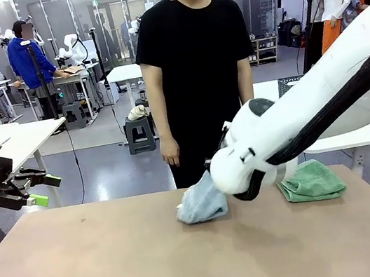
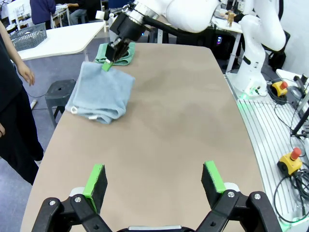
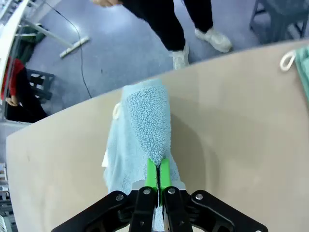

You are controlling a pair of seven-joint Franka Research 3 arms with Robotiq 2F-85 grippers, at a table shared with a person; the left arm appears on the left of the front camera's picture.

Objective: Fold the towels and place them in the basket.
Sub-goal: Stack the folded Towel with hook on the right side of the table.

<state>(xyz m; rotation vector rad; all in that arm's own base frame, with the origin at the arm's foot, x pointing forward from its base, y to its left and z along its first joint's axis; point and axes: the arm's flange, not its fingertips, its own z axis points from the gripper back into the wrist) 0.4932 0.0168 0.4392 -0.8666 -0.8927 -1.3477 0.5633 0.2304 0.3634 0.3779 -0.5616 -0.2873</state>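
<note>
a: grippers first. how does the right gripper [image 3: 158,174] stand?

b: its two green pads [image 3: 164,173] are pressed together on a fold of the pale blue-grey towel [image 3: 145,130]. in the right wrist view a ridge of terry cloth rises from between the pads and runs away from the camera toward the table's far edge.

a: is the towel lifted?

b: yes. in the left wrist view the right gripper [image 2: 109,62] pinches one corner of the blue-grey towel [image 2: 101,92], and the rest hangs down over the tan table [image 2: 178,121]. a small white loop shows at the towel's edge nearest the person.

a: and the left gripper?

b: the left gripper [image 2: 154,181] has its fingers spread wide, with nothing between them. it hangs over bare table, well apart from both towels. in the front view the left gripper [image 1: 43,190] sits at the picture's left edge, off the table's left side, its green fingertips pointing right.

a: where is the other towel?

b: the mint green towel [image 1: 312,182] lies in a flat, folded heap on the table near the far right edge, just beside the white right arm [image 1: 297,127]. in the front view the blue-grey towel [image 1: 200,203] is to its left, near the far edge, in front of the person.

a: the basket?

b: a dark mesh basket [image 2: 29,36] stands on a white side table beyond the work table, well apart from the towels.

a: the person?

b: the person [image 1: 195,73] stands at the far side in a black shirt and black trousers, arms down, hands off the table.
</note>
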